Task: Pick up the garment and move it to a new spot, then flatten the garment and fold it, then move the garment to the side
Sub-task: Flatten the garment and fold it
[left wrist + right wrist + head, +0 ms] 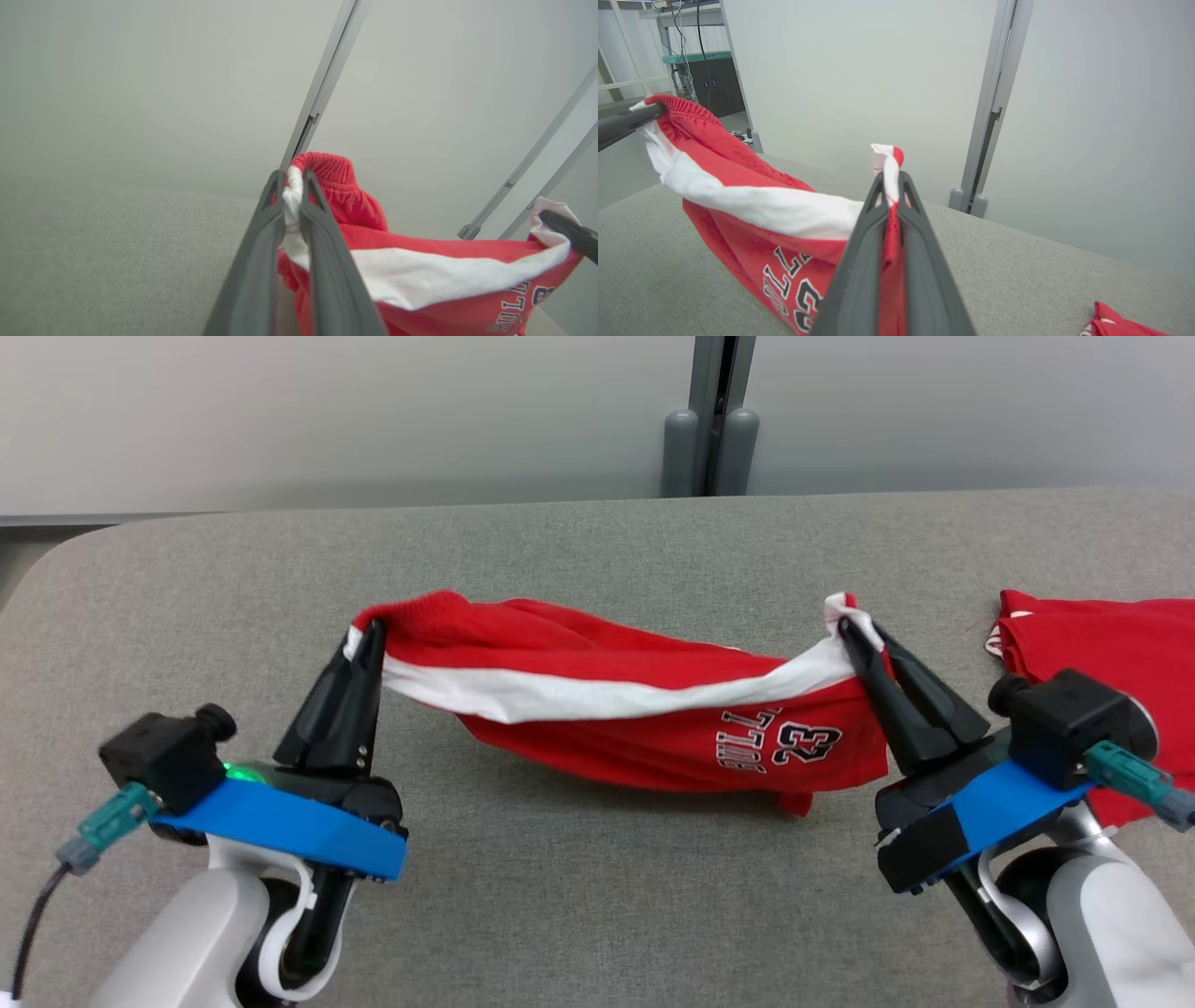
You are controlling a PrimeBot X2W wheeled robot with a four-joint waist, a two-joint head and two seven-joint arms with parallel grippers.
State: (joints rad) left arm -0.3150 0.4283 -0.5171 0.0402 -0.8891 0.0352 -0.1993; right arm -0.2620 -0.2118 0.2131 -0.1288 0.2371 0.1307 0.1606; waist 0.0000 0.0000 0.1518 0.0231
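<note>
The garment (pixel 616 709), red with a white band (pixel 579 695) and dark lettering, hangs stretched between two held ends over the middle of the tabletop (pixel 560 896), about midway between its near and far edges. It sags in the centre. Whether the lowest fold touches the cloth surface or hangs just above it I cannot tell.

The left gripper (pixel 372 633) is pressed together on the gathered, ribbed end toward the left edge. The right gripper (pixel 848 627) is pinching the bunched white-and-red end toward the right edge.

A second red garment (pixel 1102 635) lies flat near the right edge, just beyond the right gripper.

This looks like the first step, the pick-up and carry to a new spot, with flattening and folding not yet begun. The next move calls for both arms to travel together with their spacing held so that neither pinch slips. They should set the cloth down on bare tabletop, well clear of the other garment.
</note>
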